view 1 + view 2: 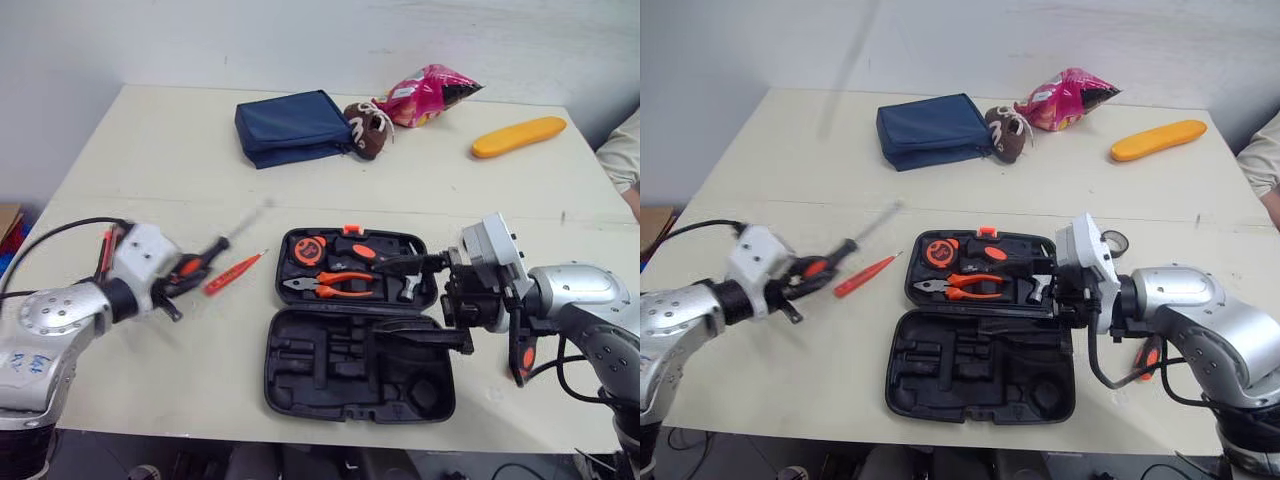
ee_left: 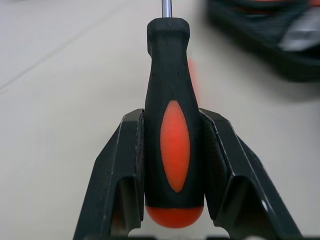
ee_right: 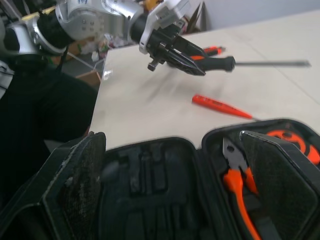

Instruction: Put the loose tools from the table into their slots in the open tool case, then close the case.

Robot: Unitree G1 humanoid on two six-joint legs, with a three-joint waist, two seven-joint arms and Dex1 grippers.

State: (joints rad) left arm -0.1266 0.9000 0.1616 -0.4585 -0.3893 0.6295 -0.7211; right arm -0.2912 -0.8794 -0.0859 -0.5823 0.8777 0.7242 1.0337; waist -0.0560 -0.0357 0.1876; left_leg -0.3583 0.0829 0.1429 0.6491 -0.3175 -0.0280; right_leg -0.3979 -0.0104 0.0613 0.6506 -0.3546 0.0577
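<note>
L gripper [image 1: 178,278] clamps black-orange screwdriver [image 1: 205,253] above table [image 1: 150,150], left of open tool case [image 1: 350,385]. R gripper [image 1: 420,300] spread wide across case's right edge. Loose red tester [image 1: 232,272] lies between. Snack bag [image 1: 430,95] print unreadable.

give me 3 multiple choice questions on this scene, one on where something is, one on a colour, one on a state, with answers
1. Where does the thin red screwdriver lie?
A) in the tool case
B) on the table, left of the case
C) on a shelf

2. What colour are the handles of the pliers?
A) blue
B) yellow
C) orange

3. What is the state of the left gripper?
A) open over the case
B) shut on the pliers
C) shut on the black-and-orange screwdriver

Answers: 1 B, it lies on bare table beside the case. 2 C, the orange handles show in the case's far half. 3 C, both fingers clamp the handle.
</note>
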